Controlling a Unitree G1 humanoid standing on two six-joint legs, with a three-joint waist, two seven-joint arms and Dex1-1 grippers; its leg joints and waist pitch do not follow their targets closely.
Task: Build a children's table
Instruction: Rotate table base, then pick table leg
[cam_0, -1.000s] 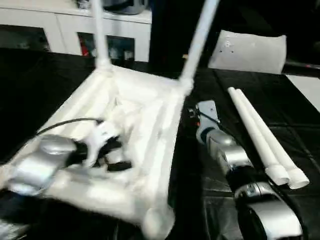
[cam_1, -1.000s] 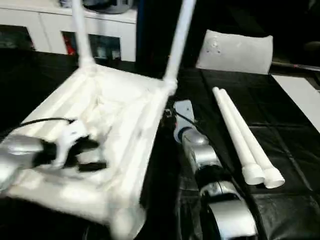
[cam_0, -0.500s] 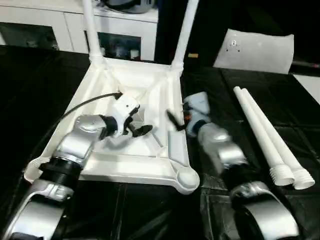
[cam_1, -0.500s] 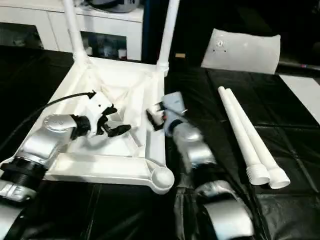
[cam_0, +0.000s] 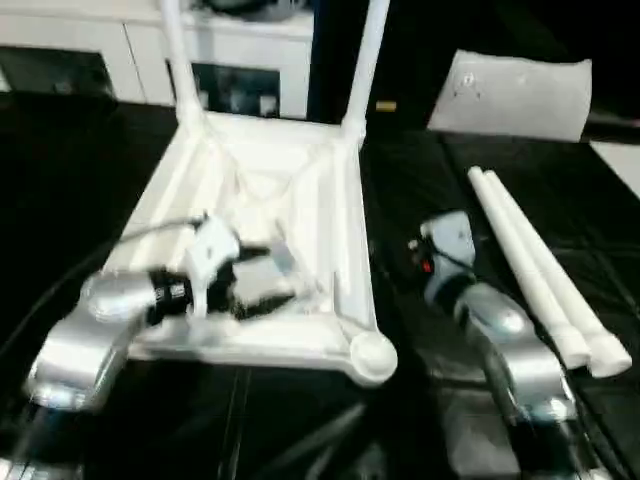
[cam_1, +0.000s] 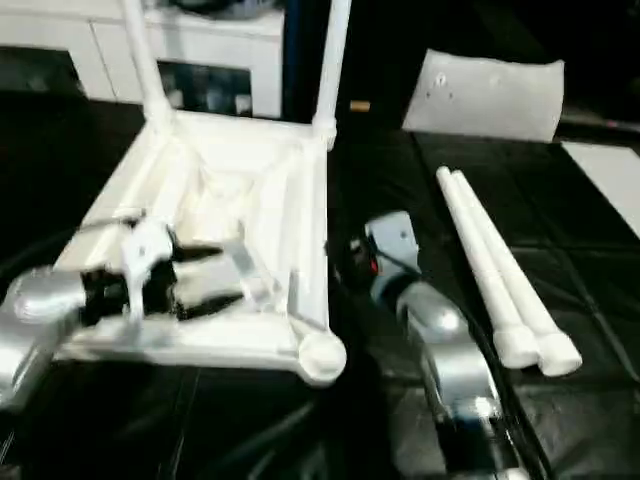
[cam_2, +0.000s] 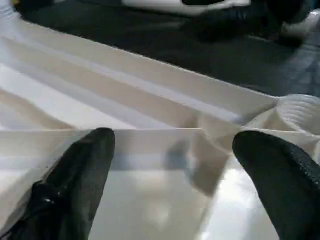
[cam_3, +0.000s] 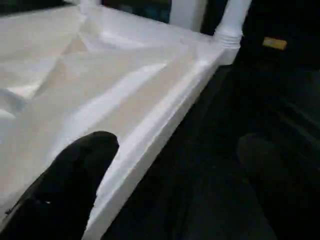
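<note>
The children's table lies upside down: its white tabletop (cam_0: 300, 190) shows its ribbed underside. Two white legs (cam_0: 178, 60) (cam_0: 366, 60) stand in the far corner sockets. The near right socket (cam_0: 372, 352) is empty. Two more legs (cam_0: 530, 270) lie side by side on the black cover to the right. My left gripper (cam_0: 262, 285) hovers open over the near part of the underside, its fingers (cam_2: 80, 175) straddling a rib. My right gripper (cam_1: 352, 262) is open just outside the tabletop's right rim (cam_3: 165, 120), holding nothing.
A flat white bag (cam_0: 520, 95) lies at the back right. White cabinets (cam_0: 90, 50) stand behind the table. The black cover (cam_0: 70, 180) spreads on all sides. A white sheet (cam_0: 620, 165) shows at the right edge.
My right gripper has drawn back to the right, away from the tabletop's rim. My left gripper has slid a little toward the near edge. The tabletop has shifted too.
</note>
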